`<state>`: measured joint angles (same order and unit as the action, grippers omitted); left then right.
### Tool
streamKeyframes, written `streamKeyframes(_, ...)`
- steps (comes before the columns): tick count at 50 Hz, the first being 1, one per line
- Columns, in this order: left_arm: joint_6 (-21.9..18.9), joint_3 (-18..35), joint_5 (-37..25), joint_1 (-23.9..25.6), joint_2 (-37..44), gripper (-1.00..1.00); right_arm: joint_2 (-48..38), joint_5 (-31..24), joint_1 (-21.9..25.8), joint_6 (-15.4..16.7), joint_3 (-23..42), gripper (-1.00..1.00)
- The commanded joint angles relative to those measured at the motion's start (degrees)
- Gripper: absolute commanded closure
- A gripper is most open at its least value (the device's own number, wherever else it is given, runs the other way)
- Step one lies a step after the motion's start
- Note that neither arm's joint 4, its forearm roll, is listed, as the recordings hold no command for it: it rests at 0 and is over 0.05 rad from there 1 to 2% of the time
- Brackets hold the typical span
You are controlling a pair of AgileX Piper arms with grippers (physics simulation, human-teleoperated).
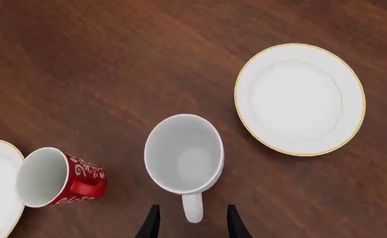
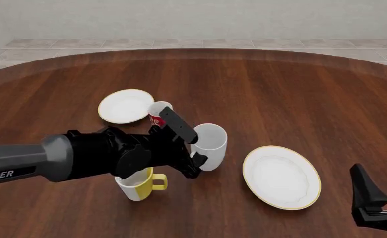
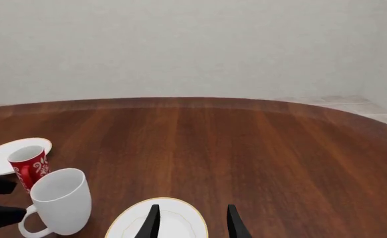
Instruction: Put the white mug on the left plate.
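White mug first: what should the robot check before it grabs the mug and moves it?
1. White mug stands upright: ok.
2. Mug's handle lies between the left gripper fingers: ok in the left wrist view.
3. Fingers are open and not yet closed on the handle: ok.
4. Left plate has nothing on it: ok.
5. The way to that plate is free: not ok, the red mug stands between the white mug and the plate.
6. Right gripper is out of the way, to the right of the larger plate: ok.
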<state>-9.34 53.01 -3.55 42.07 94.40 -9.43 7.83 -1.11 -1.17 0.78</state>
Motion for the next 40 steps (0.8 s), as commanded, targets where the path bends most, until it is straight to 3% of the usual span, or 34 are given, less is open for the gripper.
streamKeyframes(1, -0.4, 0.1, 0.8, -0.6, 1.1, -1.00, -0.6, 0.4, 0.1, 0.0, 0.1, -1.00)
streamKeyframes(40, 0.0, 0.3, 3.2, -0.6, 4.9, -1.00, -1.2, 0.7, 0.0, 0.0, 0.3, -1.00)
